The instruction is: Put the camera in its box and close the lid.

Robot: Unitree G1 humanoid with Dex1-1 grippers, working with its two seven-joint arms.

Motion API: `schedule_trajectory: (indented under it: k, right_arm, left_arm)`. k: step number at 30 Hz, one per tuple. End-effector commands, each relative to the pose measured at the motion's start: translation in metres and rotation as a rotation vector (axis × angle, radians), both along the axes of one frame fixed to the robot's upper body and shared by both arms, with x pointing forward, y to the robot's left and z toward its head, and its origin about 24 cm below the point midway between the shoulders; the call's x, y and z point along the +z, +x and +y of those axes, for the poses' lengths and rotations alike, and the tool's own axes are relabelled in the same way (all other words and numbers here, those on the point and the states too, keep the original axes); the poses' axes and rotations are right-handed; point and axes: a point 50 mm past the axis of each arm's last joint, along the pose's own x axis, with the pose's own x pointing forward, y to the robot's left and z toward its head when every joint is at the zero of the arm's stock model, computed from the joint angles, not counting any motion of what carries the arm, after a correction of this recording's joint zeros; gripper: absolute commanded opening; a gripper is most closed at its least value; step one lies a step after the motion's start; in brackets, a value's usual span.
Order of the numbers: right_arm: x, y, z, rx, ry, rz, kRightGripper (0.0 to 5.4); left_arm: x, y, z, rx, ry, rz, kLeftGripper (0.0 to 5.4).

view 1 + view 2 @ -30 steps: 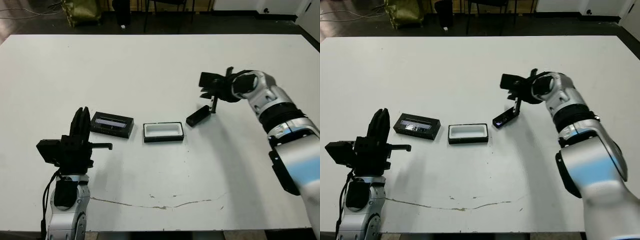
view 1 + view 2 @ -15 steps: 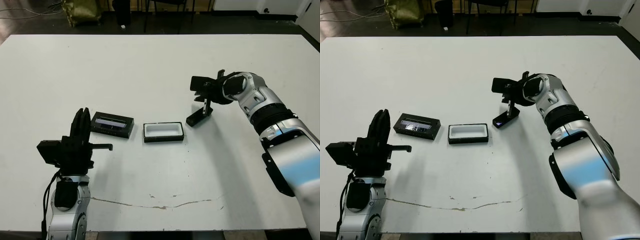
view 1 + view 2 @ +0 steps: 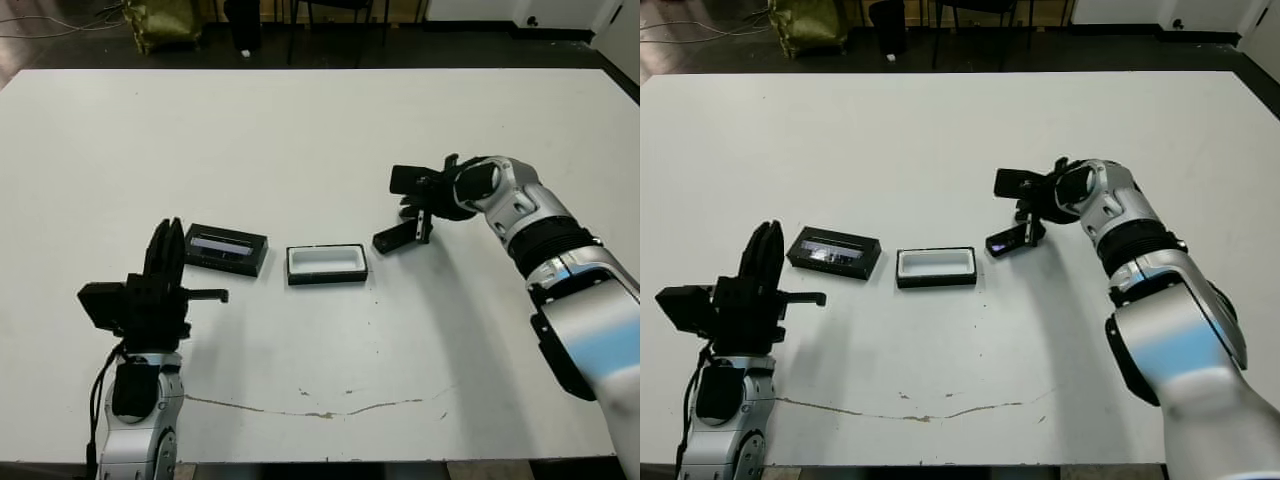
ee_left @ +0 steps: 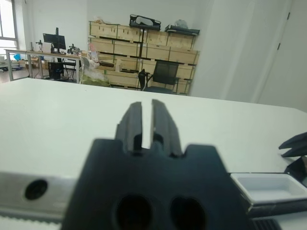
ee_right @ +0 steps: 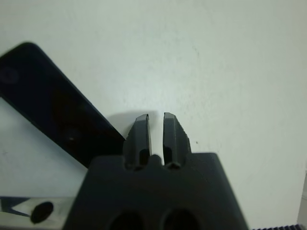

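Camera (image 3: pixel 1006 240) aslant, lens toward box (image 3: pixel 935 267)

Left gripper (image 4: pixel 147 120) over the white table (image 4: pixel 57 115)
Fingers nearly together at centre; the white-lined box (image 4: pixel 268 189) sits lower right.

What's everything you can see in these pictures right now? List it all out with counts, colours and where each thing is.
table: one, white, fills the head views.
lid: one, black with a pale grey strip, left of the box.
box: one, black with white lining, open, at table centre.
camera: one, black, right of the box, lens end towards it.
shelves: wooden, beyond the table.
chair: one, dark, by the shelves.
left hand: fingers close together, empty, near the lid.
right hand: fingers close together, beside the camera.
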Motion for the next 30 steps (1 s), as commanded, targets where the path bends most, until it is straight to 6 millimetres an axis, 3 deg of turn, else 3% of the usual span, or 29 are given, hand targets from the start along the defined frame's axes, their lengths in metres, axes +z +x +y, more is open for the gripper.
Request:
schedule_trajectory:
  k: [1, 15, 30]
  right_arm:
    - [-0.012, -0.006, -0.010, -0.020, -0.015, 0.039, 0.00]
    - [-0.007, -0.015, -0.033, 0.042, 0.015, 0.051, 0.00]
    - [-0.020, -0.029, -0.038, 0.079, 0.041, 0.112, 0.00]
  left_arm:
    - [-0.006, -0.001, 0.001, 0.011, 0.015, 0.040, 0.02]
    - [-0.004, -0.001, 0.001, 0.019, 0.020, 0.040, 0.02]
    - [-0.004, -0.002, 0.001, 0.026, 0.014, 0.047, 0.02]
